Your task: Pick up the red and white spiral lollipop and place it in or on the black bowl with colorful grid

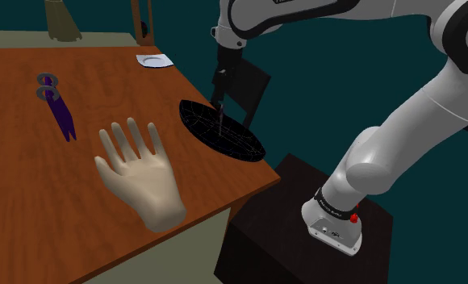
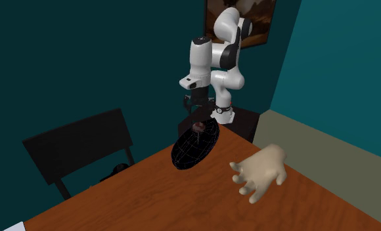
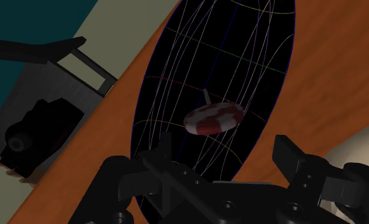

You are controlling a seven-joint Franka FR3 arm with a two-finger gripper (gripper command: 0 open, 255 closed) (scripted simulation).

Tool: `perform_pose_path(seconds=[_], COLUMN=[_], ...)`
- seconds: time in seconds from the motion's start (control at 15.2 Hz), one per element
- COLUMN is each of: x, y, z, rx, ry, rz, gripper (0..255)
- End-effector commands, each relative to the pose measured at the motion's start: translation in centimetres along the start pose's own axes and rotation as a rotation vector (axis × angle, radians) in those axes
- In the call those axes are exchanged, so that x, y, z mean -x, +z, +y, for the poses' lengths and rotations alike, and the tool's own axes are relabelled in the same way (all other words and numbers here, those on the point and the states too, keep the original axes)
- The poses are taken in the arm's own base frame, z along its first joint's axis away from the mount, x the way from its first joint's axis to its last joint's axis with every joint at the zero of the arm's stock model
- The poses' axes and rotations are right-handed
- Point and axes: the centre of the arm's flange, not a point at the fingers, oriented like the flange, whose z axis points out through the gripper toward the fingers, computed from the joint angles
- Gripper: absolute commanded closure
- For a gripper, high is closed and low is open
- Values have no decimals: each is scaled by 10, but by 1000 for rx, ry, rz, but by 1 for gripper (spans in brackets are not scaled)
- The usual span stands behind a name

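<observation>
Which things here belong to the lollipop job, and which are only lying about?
For the job:
- red and white lollipop, lying in the bowl
- black bowl with coloured grid lines
- gripper, open above them

Lying about:
- beige model hand
- purple scissors
- small white plate
- black chair beside the table

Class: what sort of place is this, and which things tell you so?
Probably a room in a house, perhaps a dining room: a wooden table, a black chair by it and a framed picture on a teal wall.
</observation>
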Motion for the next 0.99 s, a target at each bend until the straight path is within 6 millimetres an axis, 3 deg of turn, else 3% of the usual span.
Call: perform_pose_path(seconds=[0.0, 0.2, 0.46, 0.92], x=[0, 0, 0, 0], y=[0, 0, -50, -50], z=[0, 0, 0, 0], rx=[0, 0, 0, 0], ry=[0, 0, 0, 0], rz=[0, 0, 0, 0], gripper=[0, 0, 0, 0])
